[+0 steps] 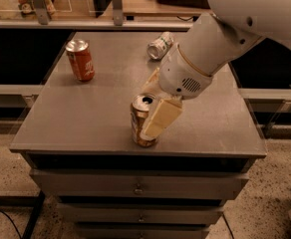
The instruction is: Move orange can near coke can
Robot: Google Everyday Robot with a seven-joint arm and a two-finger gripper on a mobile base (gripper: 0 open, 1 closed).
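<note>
The orange can (141, 125), golden-tan with a silver top, stands upright near the table's front edge, about mid-width. My gripper (153, 103) is low over it and open. One cream finger (160, 118) lies across the can's front right side, and the other finger (150, 85) shows just behind the can. The can sits between them, still on the table. The coke can (80, 59), red-orange with a silver top, stands upright at the back left, well apart from the orange can.
A silver-green can (160, 45) lies on its side at the back middle of the grey table (85, 123). My white arm (220, 39) reaches in from the upper right. Drawers sit below the tabletop; a rail and shelf run behind it.
</note>
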